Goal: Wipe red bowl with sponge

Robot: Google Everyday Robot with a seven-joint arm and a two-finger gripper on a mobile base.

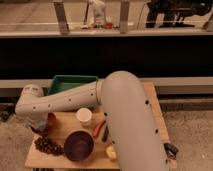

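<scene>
The gripper [41, 130] hangs low at the left end of the desk [151, 102], right over the red bowl [51, 120]; only a sliver of the bowl's rim shows past the wrist. Whether the jaws are wide, narrow or holding something I cannot tell, since the arm's pale casing blocks them. The sponge is nowhere I can make out; it may be under the wrist, so I can't judge whether any wiping contact exists. The bowl sits near the desk's edge; a hard sideways stroke could push it off, or into the dark grapes [48, 146] just in front. The purple bowl [78, 145] and white cup [84, 116] stand near enough for the forearm to clip.
</scene>
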